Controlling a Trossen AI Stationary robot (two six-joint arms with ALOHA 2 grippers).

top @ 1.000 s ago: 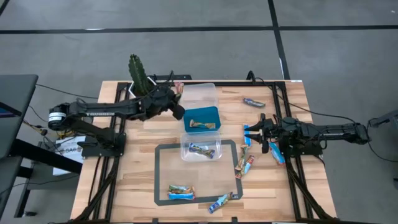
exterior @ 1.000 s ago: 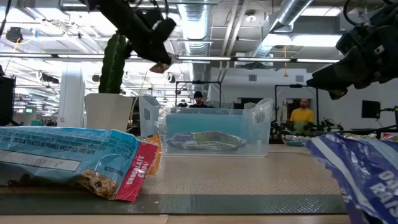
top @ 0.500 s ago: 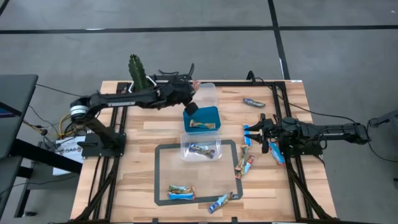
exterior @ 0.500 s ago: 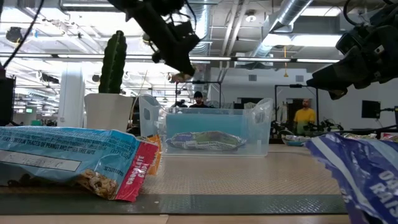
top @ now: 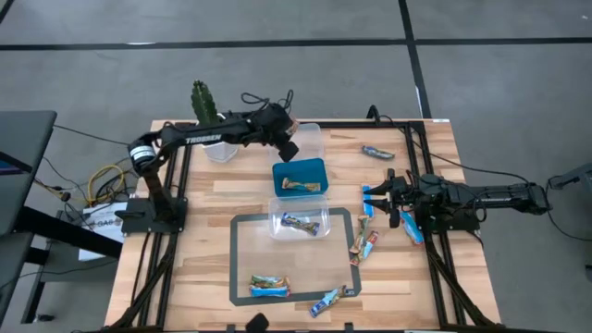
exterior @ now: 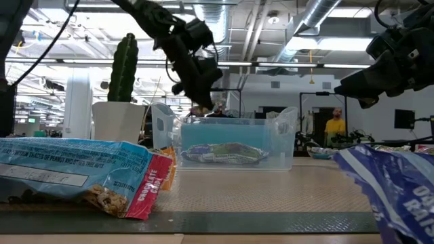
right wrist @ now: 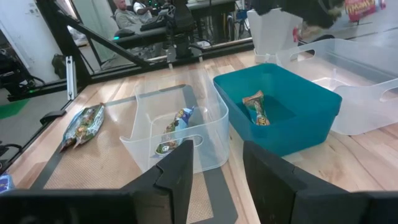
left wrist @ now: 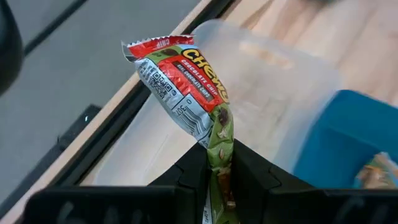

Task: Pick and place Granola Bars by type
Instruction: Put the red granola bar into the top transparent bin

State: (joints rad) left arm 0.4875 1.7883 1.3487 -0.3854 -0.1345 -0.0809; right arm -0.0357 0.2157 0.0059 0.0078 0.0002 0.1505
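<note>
My left gripper [top: 288,139] hovers over the far clear tub [top: 307,143], shut on a red-and-green granola bar [left wrist: 183,68]. In the low view that gripper [exterior: 201,107] hangs just above the tub's rim. A brown-gold bar lies in the blue tub [top: 299,178], and a blue bar in the near clear tub [top: 298,220]. My right gripper [top: 379,199] is open above the table's right part, beside blue bars [top: 367,203]. More bars lie loose near the front [top: 270,286] and right [top: 365,245]. My left gripper pinches the bar's green end [left wrist: 219,140] between its two fingers. The red printed end [left wrist: 165,46] sticks out past the fingertips. The bar is lifted clear, over the far clear tub.
A potted cactus [top: 205,106] stands at the far left corner, behind the left arm. A dark-framed mat [top: 242,268] covers the near middle. One bar [top: 377,152] lies alone at the far right. A black rail frame [top: 435,268] borders the table.
My left gripper has swung toward the table's right and far edge, from beside the blue tub to over the far clear tub, and has come down toward its rim, carrying the bar with it. It has stayed shut on the bar.
</note>
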